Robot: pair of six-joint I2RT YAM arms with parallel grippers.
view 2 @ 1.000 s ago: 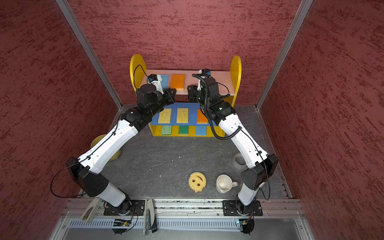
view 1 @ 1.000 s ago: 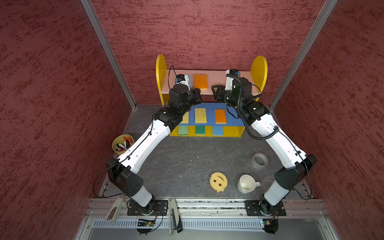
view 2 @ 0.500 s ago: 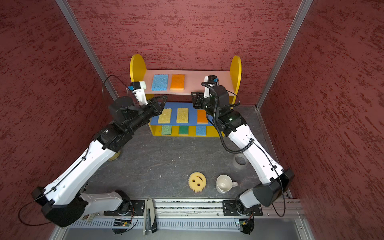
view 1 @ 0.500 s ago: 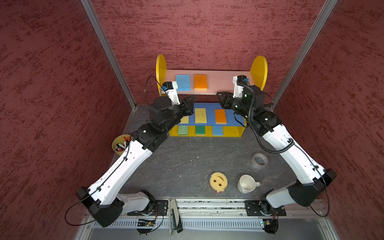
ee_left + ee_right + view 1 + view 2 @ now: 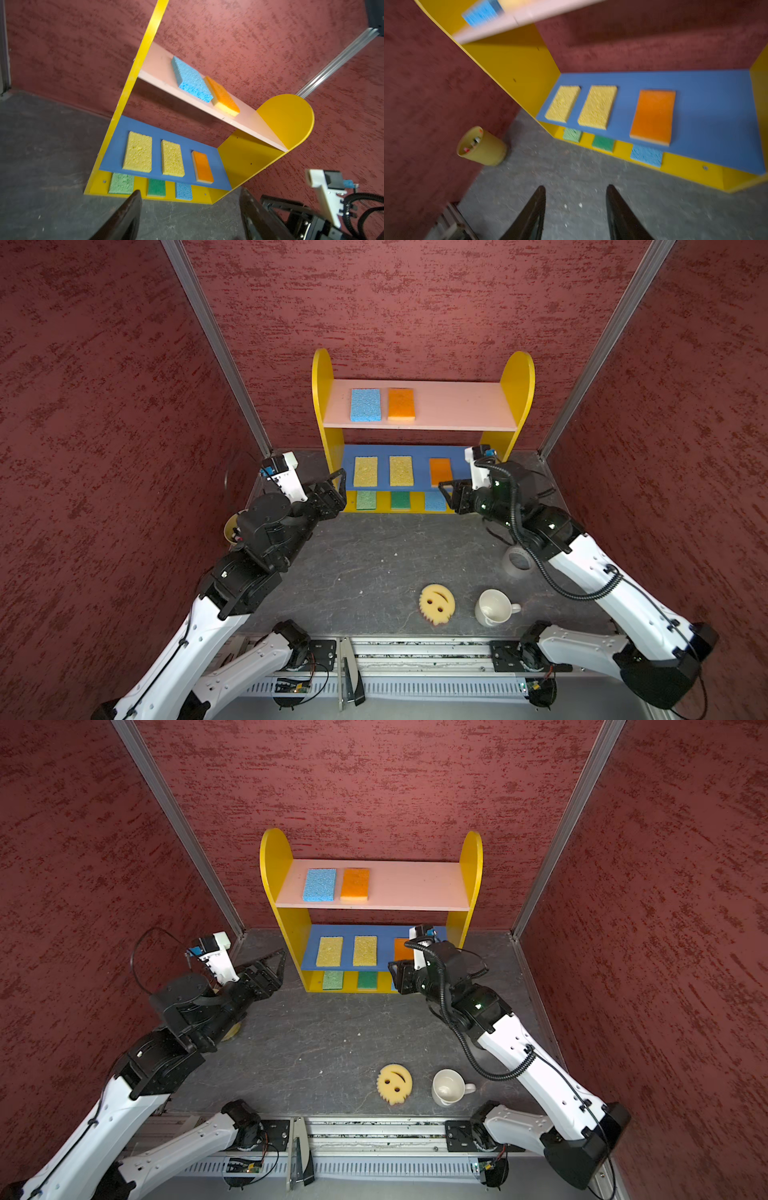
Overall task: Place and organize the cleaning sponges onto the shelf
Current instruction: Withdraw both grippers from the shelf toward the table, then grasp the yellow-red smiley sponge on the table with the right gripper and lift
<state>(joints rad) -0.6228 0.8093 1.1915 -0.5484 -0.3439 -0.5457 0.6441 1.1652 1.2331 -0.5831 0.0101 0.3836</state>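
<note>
Now the left gripper point(image 5: 190, 193) and right gripper point(image 5: 575, 187) are backing off the shelf point(image 5: 457, 406), jaws apart, empty. The round sponge point(image 5: 436, 605) is waiting before it.

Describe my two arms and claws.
The left arm and right arm match: white link shells, black joints. The left claw and right claw each have two dark tapered fingers. White camera mounts with blue plugs sit at the wrists; a ribbed black cable runs along the right arm.

Dark red textured walls point(image 5: 415, 302) on three sides, silver corner posts point(image 5: 218, 348), scuffed grey floor point(image 5: 374, 564).
</note>
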